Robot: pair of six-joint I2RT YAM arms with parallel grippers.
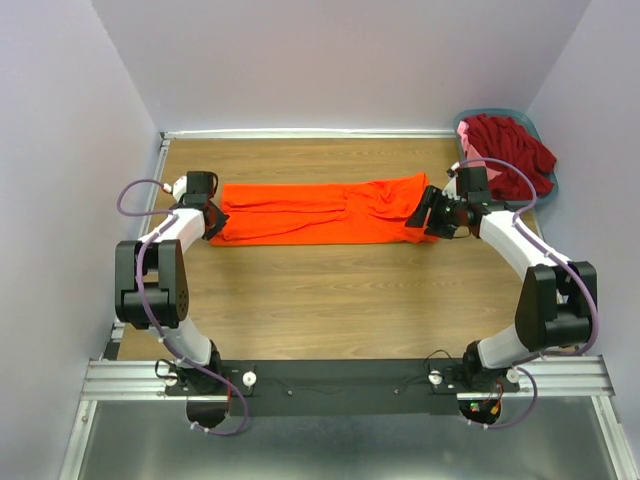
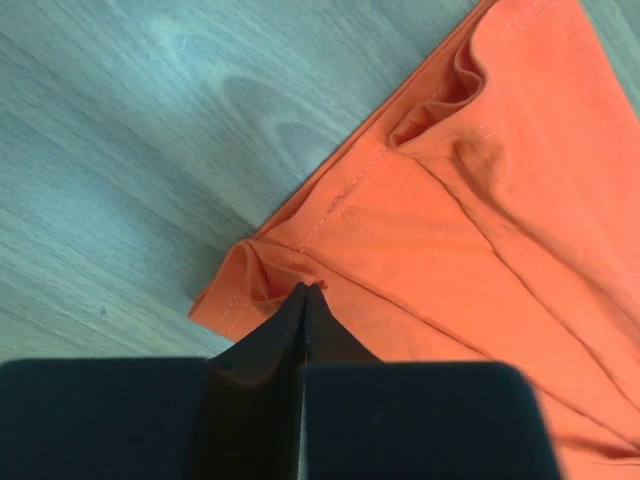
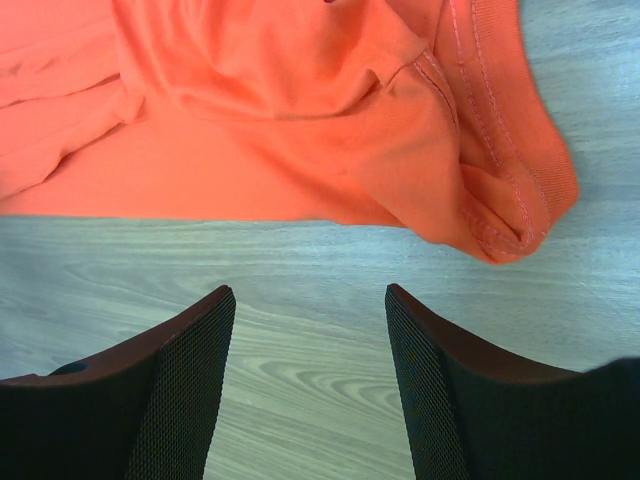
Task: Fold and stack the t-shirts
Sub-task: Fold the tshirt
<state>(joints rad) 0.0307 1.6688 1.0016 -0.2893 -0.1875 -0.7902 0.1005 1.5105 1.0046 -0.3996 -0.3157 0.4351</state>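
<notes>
Orange t-shirt [image 1: 320, 212] lying as long strip across table [image 1: 330, 300]. Left pincer [image 2: 305, 290] clenching hem corner. Right pincer [image 3: 308, 292] gaping just beside collar end. Right likely needing both layers pinched before lifting, ends rising together.

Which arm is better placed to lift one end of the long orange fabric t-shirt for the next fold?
Left, probably. The left gripper is shut on a hem corner of the orange t-shirt; the right gripper is open over bare table.

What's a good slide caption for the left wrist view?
The left gripper shut on a hemmed corner of the orange shirt, on the wooden table.
</notes>
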